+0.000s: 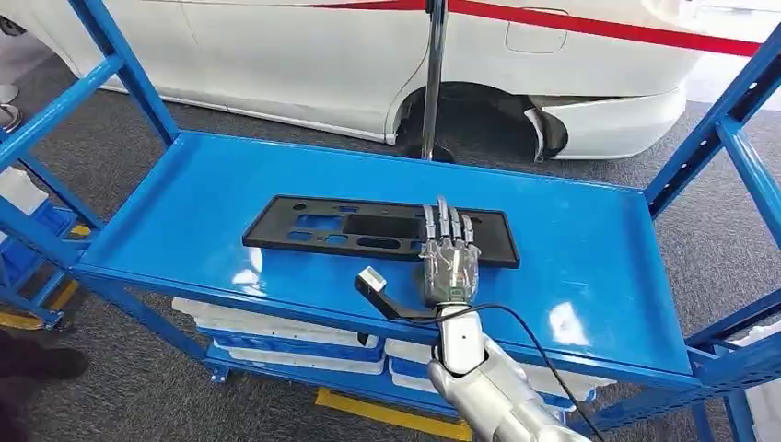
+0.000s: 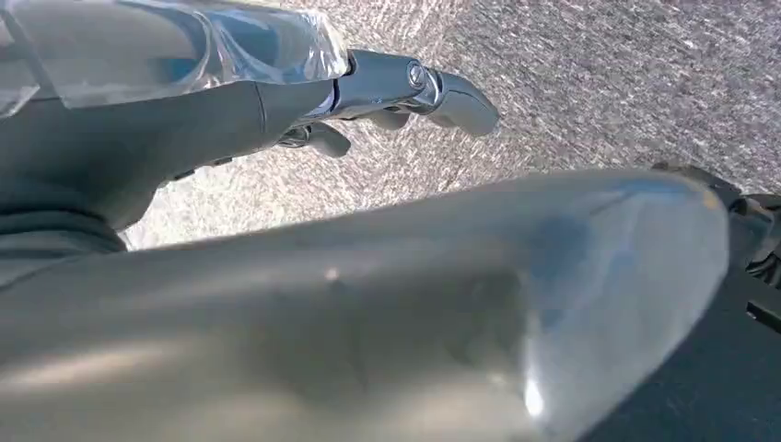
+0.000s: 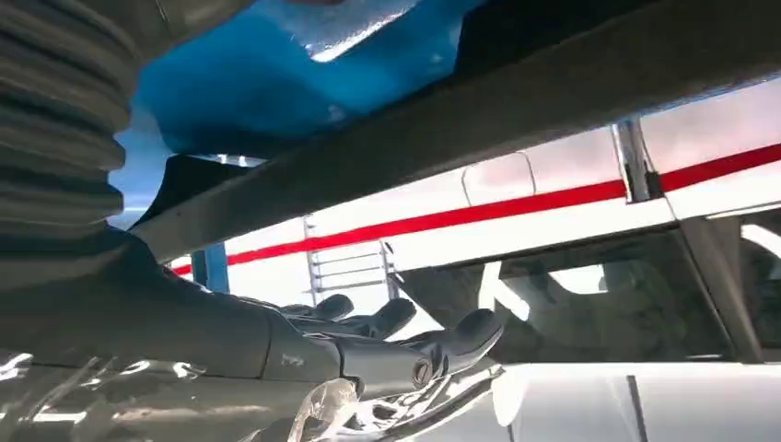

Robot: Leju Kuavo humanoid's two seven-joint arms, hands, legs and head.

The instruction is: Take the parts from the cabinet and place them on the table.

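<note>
A flat black panel part (image 1: 368,230) with several cut-outs lies on the blue cabinet shelf (image 1: 184,212). My right hand (image 1: 449,258) reaches in from the front, its fingers stretched out flat over the panel's near edge towards its right end. In the right wrist view the hand (image 3: 368,341) is spread with nothing in it, and the panel's dark edge (image 3: 460,120) runs close by, a gap showing between them. My left hand (image 2: 276,101) hangs over grey carpet, loosely open and holding nothing.
Blue uprights (image 1: 728,120) frame the shelf on both sides. White trays (image 1: 276,336) sit on the lower shelf. A white car (image 1: 322,55) and a metal pole (image 1: 433,74) stand behind the cabinet. Bare blue shelf lies left and right of the panel.
</note>
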